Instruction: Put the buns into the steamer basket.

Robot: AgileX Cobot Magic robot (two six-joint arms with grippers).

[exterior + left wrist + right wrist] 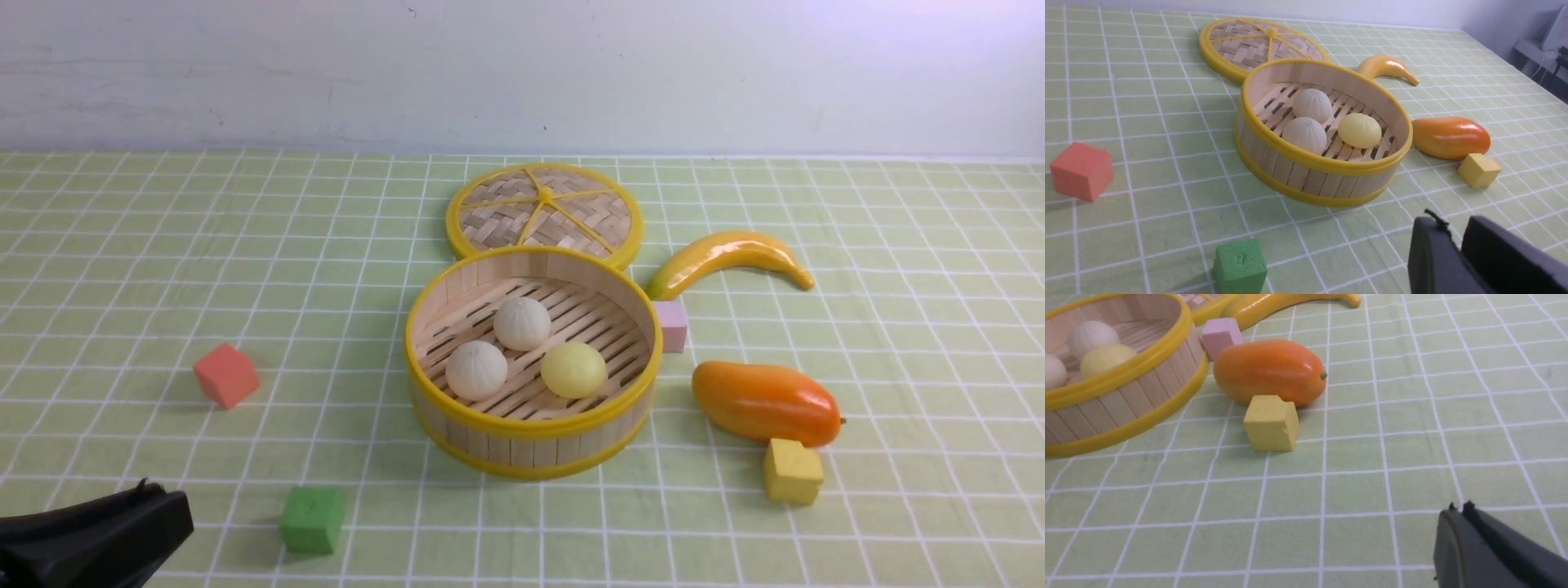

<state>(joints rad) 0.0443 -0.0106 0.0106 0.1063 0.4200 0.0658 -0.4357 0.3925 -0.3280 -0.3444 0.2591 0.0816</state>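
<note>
- Buns, all three, sit inside the bamboo steamer basket (535, 471), ahead of the left claw (1454, 234) and off to its right; the task looks done.
- Left claw: a narrow gap stands between its fingertips, nothing between them.
- Right claw (1459, 508): tips together, holding nothing; the basket stands well apart from it.
- Nearer off-white bun (477, 371): closest of the three to the left claw. Probably light; were it to need shifting, I would open wider, come straight down and pinch across its widest part.
- Farther off-white bun (522, 323): beyond the nearer one from the left claw. The two sit so close that I cannot tell whether they touch; a fingertip could nudge the neighbour.
- Pale yellow bun (573, 370): farther right from the left claw, with bare slats around much of it, so likely the easiest to straddle.
- Feel: softness cannot be seen. The faint pleats hint at a matte, fairly grippy skin, but a round body could roll or squirt out if pinched above its middle. Gentle pressure suits it in case it dents.
- Basket: likely light and stiff, its slat wall perhaps fragile under a hard squeeze; fingertips should clear the yellow rim going in and out.
</note>
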